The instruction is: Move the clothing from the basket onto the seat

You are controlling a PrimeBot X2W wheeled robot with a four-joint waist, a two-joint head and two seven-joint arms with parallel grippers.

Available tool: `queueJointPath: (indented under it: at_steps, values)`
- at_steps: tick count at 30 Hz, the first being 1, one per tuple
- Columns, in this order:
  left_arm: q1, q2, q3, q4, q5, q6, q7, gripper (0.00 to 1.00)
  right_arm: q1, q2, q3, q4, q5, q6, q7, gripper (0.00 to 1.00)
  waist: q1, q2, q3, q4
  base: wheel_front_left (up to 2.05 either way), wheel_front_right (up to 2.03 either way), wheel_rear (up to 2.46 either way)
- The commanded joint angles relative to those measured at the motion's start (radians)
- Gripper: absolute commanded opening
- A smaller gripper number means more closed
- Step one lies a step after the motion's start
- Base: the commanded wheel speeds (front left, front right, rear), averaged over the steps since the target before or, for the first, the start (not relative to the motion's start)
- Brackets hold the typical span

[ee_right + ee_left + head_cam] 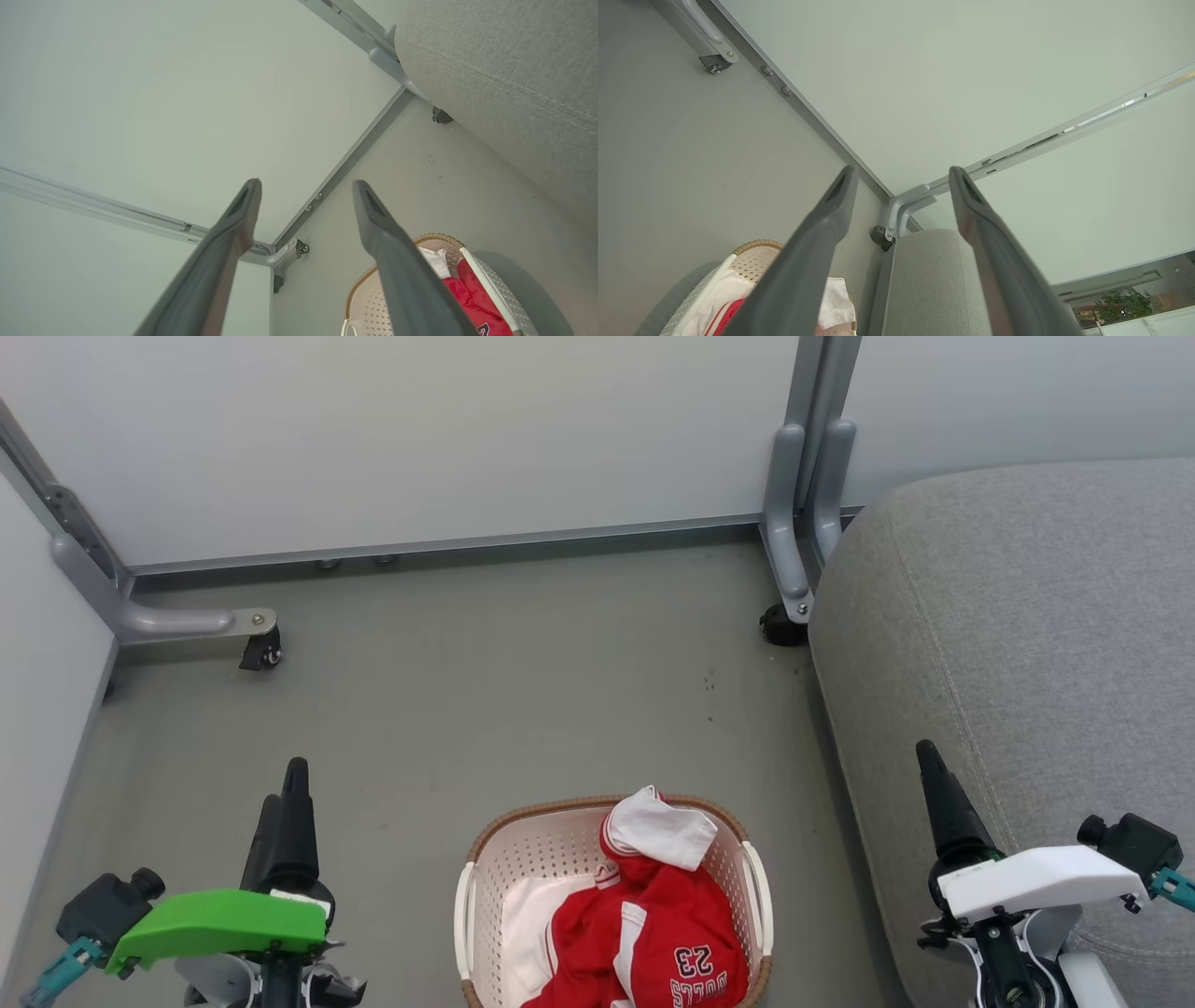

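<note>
Head view puts the basket (478, 859) on the floor (467, 709) directly in front of me, low in the middle of the picture. The clothing (672, 924) is heaped in its right half: red fabric with white trim, the "23" print facing up, and a white piece lying up against the far rim. The seat (1027, 616) is on my right, near the basket with a strip of floor between them. I can see no garment on the part of the cushion that shows.

My left gripper (902, 171) hangs over the floor to the left of the basket, and its wrist view shows the fingers spread wide with nothing between them. My right gripper (306, 184) is over the near edge of the seat, to the right of the basket. Its jaws are just as wide apart and hold nothing. Neither one touches the basket or the fabric.

As I read it, the task has not begun. Everything red is in the basket and nothing has reached the cushion, so all of it is left: reach into the pile, pinch a garment, lift it clear of the rim, carry it right and let it go. I can't tell from here how many garments are in the pile, so it may take more than one trip.
</note>
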Motion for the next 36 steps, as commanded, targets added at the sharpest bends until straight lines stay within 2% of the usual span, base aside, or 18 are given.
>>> queueJointPath:
  at_steps: [1,36]
  values:
    - [-0.001,0.006,-0.005,-0.022,0.045,0.008,-0.012,1.00,-0.004,-0.005,0.010,-0.020,-0.047,0.000,-0.013,1.00,0.0000,0.0000,0.000,0.000,0.00,0.00,0.00]
    - [0.032,0.008,-0.096,-0.099,0.464,0.073,-0.122,1.00,0.031,-0.008,0.092,-0.075,-0.492,0.001,-0.124,1.00,0.0000,0.0000,0.002,-0.005,0.00,0.00,0.00]
